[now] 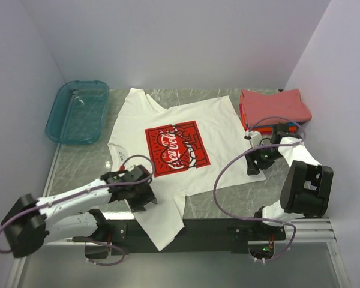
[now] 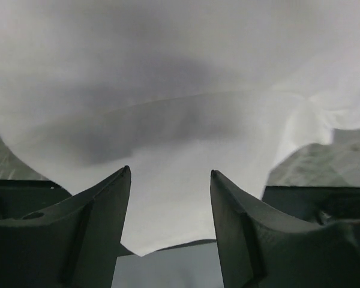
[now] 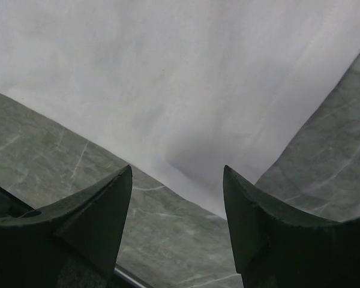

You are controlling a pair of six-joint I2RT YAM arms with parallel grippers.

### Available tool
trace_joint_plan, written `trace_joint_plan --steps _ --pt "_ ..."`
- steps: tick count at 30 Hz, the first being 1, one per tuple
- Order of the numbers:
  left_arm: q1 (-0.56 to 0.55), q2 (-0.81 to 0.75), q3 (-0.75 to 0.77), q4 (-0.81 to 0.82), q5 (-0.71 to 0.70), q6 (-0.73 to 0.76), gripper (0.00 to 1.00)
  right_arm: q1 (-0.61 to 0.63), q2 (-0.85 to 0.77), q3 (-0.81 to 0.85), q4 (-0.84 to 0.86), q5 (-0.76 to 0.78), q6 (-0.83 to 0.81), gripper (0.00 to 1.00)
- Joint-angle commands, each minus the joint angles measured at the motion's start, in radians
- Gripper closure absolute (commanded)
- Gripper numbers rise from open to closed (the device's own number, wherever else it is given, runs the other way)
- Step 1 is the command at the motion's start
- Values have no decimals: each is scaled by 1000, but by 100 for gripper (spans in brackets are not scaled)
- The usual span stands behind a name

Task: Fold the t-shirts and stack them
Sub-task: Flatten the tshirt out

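The white t-shirt (image 1: 186, 120) with the red Coca-Cola print (image 1: 175, 148) lies spread flat in the middle of the table. One sleeve (image 1: 162, 225) hangs over the near edge. My left gripper (image 1: 146, 197) hovers over the shirt's near-left part, jaws open, with white cloth (image 2: 168, 120) below and nothing pinched between them (image 2: 171, 174). My right gripper (image 1: 255, 163) stands open at the shirt's right edge, over a white corner (image 3: 228, 90) and bare table (image 3: 177, 169). Folded t-shirts (image 1: 275, 107) are stacked at the back right, coral-red on top, with orange and blue edges showing.
A teal plastic bin (image 1: 78, 111) sits at the back left. The marbled grey-green tabletop (image 1: 84, 159) is bounded by white walls on three sides. The right arm's purple cable (image 1: 228, 174) loops above the shirt's right side.
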Motion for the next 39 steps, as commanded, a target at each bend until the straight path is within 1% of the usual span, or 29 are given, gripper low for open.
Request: trace_joint_plan --steps 1,2,3,5,7,11,14,16,19,22,25,32,33,34,36,37,38,39 --pt "-93 126 115 -117 -158 -107 39 -3 -46 -23 13 -14 -22 31" --pt "-109 188 160 -159 -187 -112 39 -3 -48 -26 13 -13 -23 31" --pt "-126 213 179 -178 -236 -115 39 -3 -46 -29 16 -11 -26 31" --pt "-127 273 208 -206 -247 -124 39 -3 -43 -40 26 1 -33 31" --pt "-141 290 216 -209 -238 -133 39 -5 -39 -48 35 18 -33 31" --pt "-195 250 230 -275 -247 -196 38 -9 -17 -54 58 27 -28 31" --pt "-219 183 198 -306 -209 -234 37 -13 4 -45 81 30 -11 31" --pt "-229 151 137 -293 -162 -256 37 -16 15 -33 89 32 0 31" --pt "-233 114 69 -266 -132 -273 37 -17 26 -17 107 36 24 31" --pt "-235 109 44 -246 -125 -270 37 -17 71 -6 130 59 52 31" --pt "-235 140 46 -224 -134 -245 37 -17 96 6 156 88 82 32" --pt "-238 307 47 -123 -134 -170 40 -17 133 0 171 121 89 32" --pt "-238 315 41 -115 -129 -159 42 -17 136 -3 167 122 83 33" --pt "-238 319 28 -108 -123 -158 48 -17 141 -3 159 122 78 35" --pt "-239 312 11 -80 -117 -155 55 -17 155 0 139 122 64 41" --pt "-239 307 -5 -73 -112 -155 63 -17 165 4 132 121 58 44" --pt "-239 290 -14 -65 -111 -155 68 -17 168 6 115 114 50 52" --pt "-239 281 -22 -53 -108 -153 73 -17 171 9 104 111 46 56"
